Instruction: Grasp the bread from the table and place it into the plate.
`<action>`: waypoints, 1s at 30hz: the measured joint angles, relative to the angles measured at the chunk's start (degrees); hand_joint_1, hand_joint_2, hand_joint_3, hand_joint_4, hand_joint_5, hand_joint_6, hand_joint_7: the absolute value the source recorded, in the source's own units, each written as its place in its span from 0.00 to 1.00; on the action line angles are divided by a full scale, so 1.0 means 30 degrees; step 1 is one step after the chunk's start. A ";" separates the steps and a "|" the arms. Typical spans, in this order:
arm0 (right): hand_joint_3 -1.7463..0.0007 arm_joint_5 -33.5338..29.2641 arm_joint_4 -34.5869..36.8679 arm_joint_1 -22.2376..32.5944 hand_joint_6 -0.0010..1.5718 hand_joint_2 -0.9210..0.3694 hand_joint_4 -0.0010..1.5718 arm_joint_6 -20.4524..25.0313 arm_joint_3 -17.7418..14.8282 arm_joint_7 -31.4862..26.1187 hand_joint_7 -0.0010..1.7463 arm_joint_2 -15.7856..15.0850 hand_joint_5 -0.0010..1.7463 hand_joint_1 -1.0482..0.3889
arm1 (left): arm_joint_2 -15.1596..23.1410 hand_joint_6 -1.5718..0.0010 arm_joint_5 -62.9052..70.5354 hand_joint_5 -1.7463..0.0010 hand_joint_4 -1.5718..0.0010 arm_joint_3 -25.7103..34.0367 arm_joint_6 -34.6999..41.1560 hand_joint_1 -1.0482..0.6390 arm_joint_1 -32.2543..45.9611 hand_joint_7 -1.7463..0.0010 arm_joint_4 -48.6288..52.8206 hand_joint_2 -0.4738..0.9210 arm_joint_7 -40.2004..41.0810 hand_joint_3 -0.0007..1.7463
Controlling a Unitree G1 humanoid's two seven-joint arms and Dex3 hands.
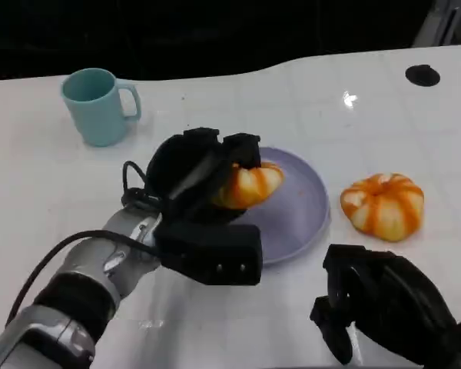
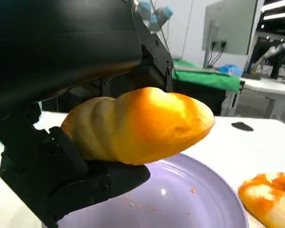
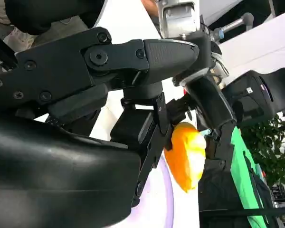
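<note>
Orange-and-cream striped bread (image 1: pixel 250 184) sits clamped in the left hand (image 1: pixel 203 184), whose black fingers (image 2: pixel 85 183) close over and under it (the left wrist view shows it held above the plate's surface, not resting on it). The loaf pokes out of the hand toward three o'clock, over the lavender plate (image 1: pixel 303 211). A few crumbs lie on the plate. A second striped bread (image 1: pixel 383 204) lies on the white table (image 1: pixel 54 184) just beside the plate at its three o'clock, apart from both hands. The right hand (image 1: pixel 376 304) hovers at about five o'clock from the plate, fingers apart and holding nothing. A teal mug (image 1: pixel 98 105) stands upright at ten o'clock, well apart.
</note>
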 measured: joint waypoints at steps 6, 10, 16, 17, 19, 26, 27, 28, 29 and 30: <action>0.81 0.0000 -0.0018 0.0024 0.70 0.00 0.82 0.0000 -0.0003 0.0028 0.90 -0.0005 0.94 0.09 | 0.0326 0.73 0.0348 0.68 0.82 -0.0785 0.1079 0.23 -0.0094 0.99 -0.0091 1.00 -0.2533 0.16; 0.81 -0.0001 -0.0043 0.0049 0.70 0.00 0.82 -0.0001 -0.0023 0.0032 0.90 -0.0008 0.93 0.10 | 0.0867 0.84 0.0725 0.75 0.97 -0.1357 0.2353 0.11 -0.0081 1.00 -0.1409 1.00 -0.4314 0.23; 0.80 -0.0054 -0.0275 0.0118 0.70 0.00 0.82 -0.0002 -0.0027 0.0001 0.90 -0.0018 0.93 0.10 | 0.1515 0.87 0.1172 0.83 1.00 -0.1884 0.3744 0.05 0.0130 1.00 -0.3985 1.00 -0.6351 0.26; 0.80 -0.0054 -0.0299 0.0128 0.70 0.00 0.82 -0.0002 -0.0031 0.0004 0.90 -0.0028 0.93 0.10 | 0.1639 0.87 0.1168 0.83 1.00 -0.1910 0.3786 0.05 0.0264 1.00 -0.4374 1.00 -0.6557 0.26; 0.80 -0.0060 -0.0310 0.0148 0.69 0.00 0.82 -0.0003 -0.0033 0.0007 0.90 -0.0060 0.93 0.10 | 0.1846 0.87 0.1021 0.83 1.00 -0.1908 0.3818 0.05 0.0477 1.00 -0.5001 1.00 -0.7009 0.27; 0.79 -0.0076 -0.0315 0.0180 0.69 0.00 0.81 -0.0037 -0.0027 0.0033 0.91 -0.0087 0.93 0.11 | 0.2661 0.84 0.0081 0.78 0.97 -0.1245 0.3215 0.07 0.1497 0.99 -0.6674 1.00 -0.7398 0.26; 0.79 -0.0071 -0.0314 0.0178 0.69 0.00 0.81 -0.0037 -0.0024 0.0041 0.91 -0.0085 0.93 0.11 | 0.2784 0.83 -0.0020 0.77 0.96 -0.1114 0.3139 0.08 0.1672 0.98 -0.6933 1.00 -0.7405 0.25; 0.80 -0.0059 -0.0314 0.0182 0.69 0.00 0.81 -0.0039 -0.0024 0.0050 0.91 -0.0084 0.93 0.11 | 0.2912 0.83 -0.0289 0.77 0.96 -0.0876 0.3006 0.09 0.1927 0.98 -0.7254 1.00 -0.7435 0.24; 0.79 -0.0048 -0.0313 0.0190 0.69 0.00 0.81 -0.0040 -0.0027 0.0056 0.91 -0.0084 0.93 0.10 | 0.3042 0.81 -0.0702 0.75 0.93 -0.0590 0.2935 0.11 0.2230 0.98 -0.7692 1.00 -0.7580 0.23; 0.79 -0.0042 -0.0309 0.0200 0.69 0.00 0.81 -0.0043 -0.0030 0.0061 0.91 -0.0085 0.93 0.10 | 0.3143 0.81 -0.1290 0.74 0.92 -0.0241 0.2809 0.12 0.2586 0.97 -0.8189 1.00 -0.7765 0.22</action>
